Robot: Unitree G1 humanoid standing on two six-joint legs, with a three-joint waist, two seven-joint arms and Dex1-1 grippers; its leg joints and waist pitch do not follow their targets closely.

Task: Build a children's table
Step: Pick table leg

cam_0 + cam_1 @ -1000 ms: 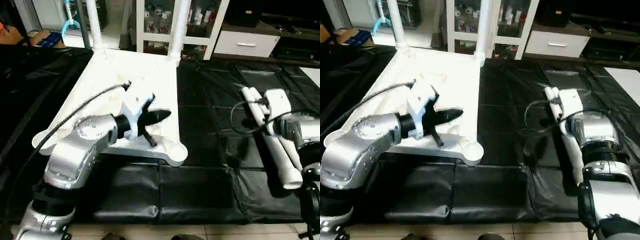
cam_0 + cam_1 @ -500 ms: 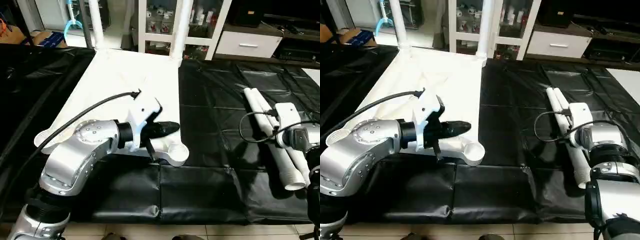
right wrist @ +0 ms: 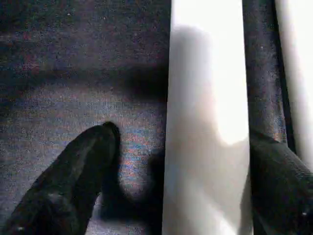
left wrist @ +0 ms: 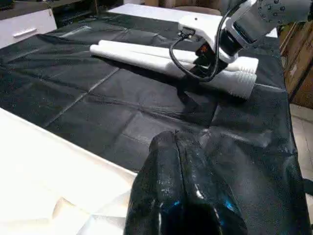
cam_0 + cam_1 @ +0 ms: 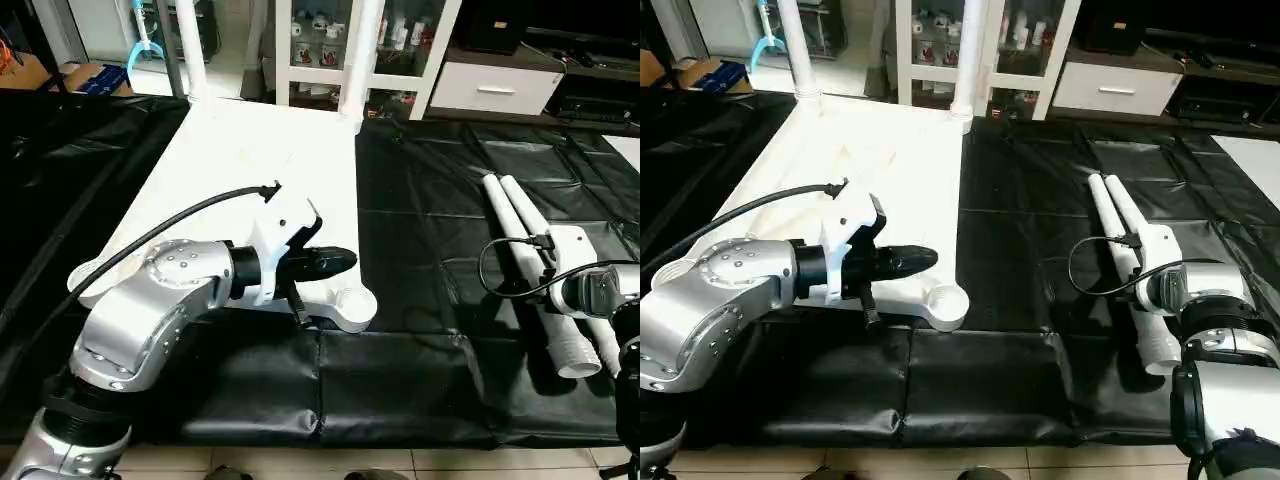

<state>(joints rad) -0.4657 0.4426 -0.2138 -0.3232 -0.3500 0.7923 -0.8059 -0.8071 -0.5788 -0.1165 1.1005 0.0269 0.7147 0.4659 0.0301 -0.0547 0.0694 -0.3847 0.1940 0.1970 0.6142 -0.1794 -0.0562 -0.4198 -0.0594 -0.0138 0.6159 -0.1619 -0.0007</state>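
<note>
- The tabletop (image 5: 250, 160) lay upside down on the black-covered surface (image 5: 430, 250), with two legs (image 5: 360, 50) already standing in its far corner sockets and an empty near-corner socket (image 5: 352, 305) facing the robot.
- Two loose legs (image 5: 1120, 230) lay side by side on the surface, well apart from the tabletop, on the robot's right.
- The left hand (image 5: 335, 262) was closed on nothing, its black fingers (image 4: 181, 191) pressed together and hovering over the tabletop's near edge, just beside the empty socket.
- The right hand (image 3: 183, 161) stood spread wide around one loose leg (image 3: 205, 122), one finger (image 3: 73, 181) on the surface on one side and the other finger at the leg's far side; it did not look clamped yet.
- The step in hand seemed to be picking up that leg. To do it well, the fingers should settle evenly either side of the tube and close squarely, so the round leg does not roll out or nudge its neighbour.
- Gripping near the middle would probably make it easier to swing the leg upright over the empty socket.
- The standing legs were cut off by the head views' top edge.
- The right wrist body and its cable (image 5: 500, 270) covered the grasp point from above, so which of the two legs was straddled was hard to tell there.
- Whether the left hand touched the tabletop could not be made out.
</note>
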